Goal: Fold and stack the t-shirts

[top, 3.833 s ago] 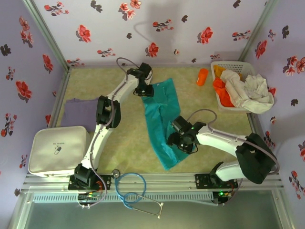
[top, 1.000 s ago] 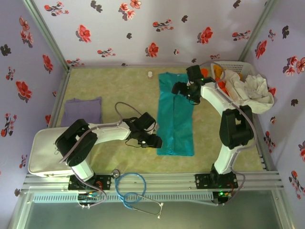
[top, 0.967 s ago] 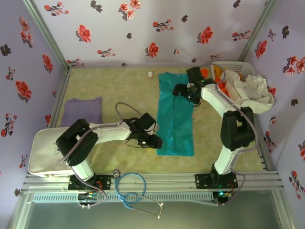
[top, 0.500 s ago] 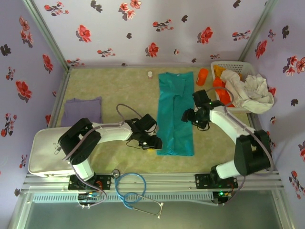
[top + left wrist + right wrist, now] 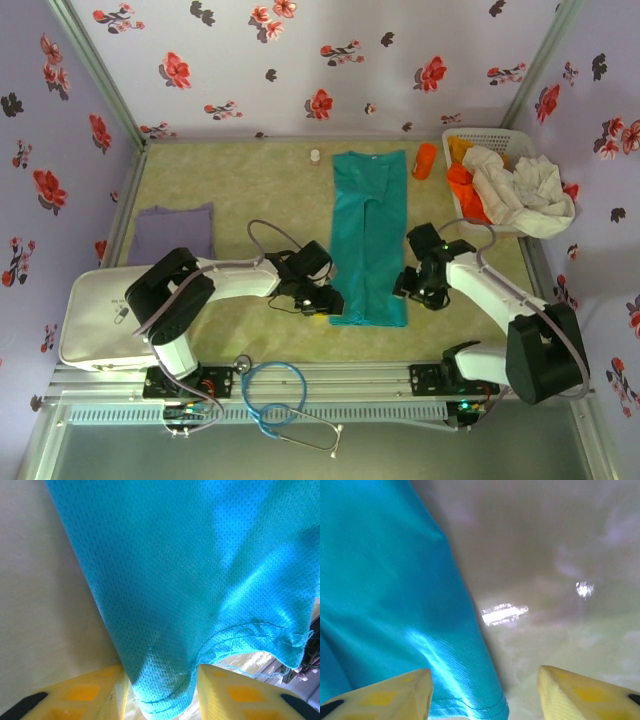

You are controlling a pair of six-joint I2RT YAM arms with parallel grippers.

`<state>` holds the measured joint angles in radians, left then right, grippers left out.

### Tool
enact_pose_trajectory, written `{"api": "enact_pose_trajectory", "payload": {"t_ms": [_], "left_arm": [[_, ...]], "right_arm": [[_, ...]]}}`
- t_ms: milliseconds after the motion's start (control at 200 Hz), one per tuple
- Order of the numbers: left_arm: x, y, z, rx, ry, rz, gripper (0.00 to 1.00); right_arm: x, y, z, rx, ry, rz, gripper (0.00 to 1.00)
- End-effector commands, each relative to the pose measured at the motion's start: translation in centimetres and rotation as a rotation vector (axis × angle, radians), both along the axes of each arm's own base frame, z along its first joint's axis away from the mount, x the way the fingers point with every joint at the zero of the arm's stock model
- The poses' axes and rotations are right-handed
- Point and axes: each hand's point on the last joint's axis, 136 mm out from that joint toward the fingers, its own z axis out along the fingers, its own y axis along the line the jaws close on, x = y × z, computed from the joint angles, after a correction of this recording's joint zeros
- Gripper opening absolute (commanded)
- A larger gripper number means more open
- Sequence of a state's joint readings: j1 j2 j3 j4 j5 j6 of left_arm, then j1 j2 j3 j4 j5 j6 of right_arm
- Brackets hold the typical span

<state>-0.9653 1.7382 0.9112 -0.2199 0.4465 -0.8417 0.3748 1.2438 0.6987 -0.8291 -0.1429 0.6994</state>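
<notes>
In the left wrist view the teal pants are running off the top and right edges, their hem corner covering the gap between the left gripper's [image 5: 160, 695] fingers [image 5: 85, 695]. Just left of the pants' waist, a small pale object [image 5: 315, 156] is sitting, too small to identify.

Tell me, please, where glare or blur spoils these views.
Right wrist view: white glare patches on the table, its surface blurred. Left wrist view: the teal pants are sharp, with bright sheen at right. Top external view: evenly lit, crisp.
</notes>
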Motion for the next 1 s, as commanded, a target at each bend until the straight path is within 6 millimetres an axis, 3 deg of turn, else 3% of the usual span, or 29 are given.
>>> {"api": "enact_pose_trajectory", "payload": {"t_ms": [0,120,335,435,715,815,995], "left_arm": [[-0.7,-0.1,-0.8,0.009,0.033,0.003,0.39],[-0.6,-0.1,-1.0,0.012,0.033,0.006,0.35],[-0.6,0.0,-1.1,0.016,0.033,0.008,0.29],[-0.4,0.0,-1.1,0.020,0.024,0.013,0.26],[-0.1,0.0,-0.7,0.020,0.007,0.041,0.00],[-0.1,0.8,-0.5,0.051,-0.006,0.053,0.00],[0.0,1.7,0.7,0.072,-0.039,0.055,0.00]], "right_arm": [[-1.9,1.0,-1.1,0.048,0.042,-0.048,0.54],[-2.7,2.4,-2.2,0.107,0.060,-0.058,0.48],[-3.1,2.2,-2.9,0.089,0.065,-0.062,0.43],[-3.1,2.4,-3.0,0.103,0.059,-0.070,0.36],[-3.2,2.3,-2.9,0.109,0.036,-0.092,0.10],[-3.5,2.2,-2.8,0.104,0.044,-0.091,0.00],[-2.7,2.4,-1.5,0.105,0.000,-0.105,0.00]]}}
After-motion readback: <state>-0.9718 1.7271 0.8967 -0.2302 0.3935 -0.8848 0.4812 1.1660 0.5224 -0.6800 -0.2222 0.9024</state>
